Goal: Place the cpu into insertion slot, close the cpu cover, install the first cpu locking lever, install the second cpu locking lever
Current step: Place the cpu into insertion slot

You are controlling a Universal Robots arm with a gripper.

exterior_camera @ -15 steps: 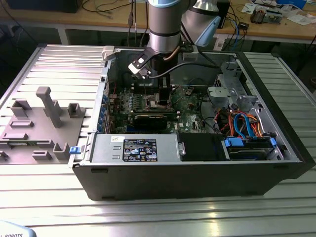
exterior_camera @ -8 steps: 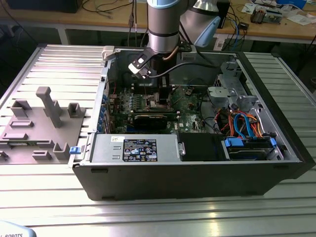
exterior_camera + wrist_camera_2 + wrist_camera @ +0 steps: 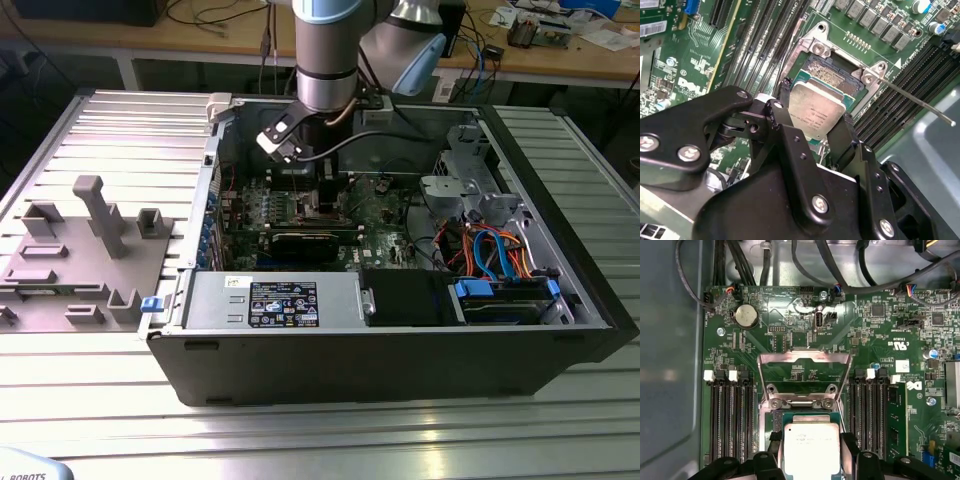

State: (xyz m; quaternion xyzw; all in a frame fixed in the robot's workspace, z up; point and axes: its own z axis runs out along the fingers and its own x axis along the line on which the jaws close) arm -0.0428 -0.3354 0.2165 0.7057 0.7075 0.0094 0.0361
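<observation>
I see the arm [image 3: 325, 50] reaching down into the open computer case [image 3: 400, 355], which lies on the ribbed metal desk [image 3: 100, 120]. The tool [image 3: 328, 195] is low over the middle of the green motherboard [image 3: 380, 215].

In the second wrist view the tool [image 3: 816, 106] is closed on the cpu [image 3: 820, 112]. Its two black fingers [image 3: 784, 92] press on two opposite edges of the chip, and the silvery face looks upward. The cpu is directly over the socket [image 3: 832, 75], slightly tilted, and part of the contact field shows beyond its far edge. I cannot tell if the chip already sits on the contacts or is just above them.

In the first wrist view the cpu [image 3: 811, 447] is between the rows of memory slots [image 3: 732, 420]. The cpu cover [image 3: 805, 358] is swung open, away from the socket. A thin locking lever [image 3: 920, 102] sticks out free beside the socket, not hooked down.
</observation>
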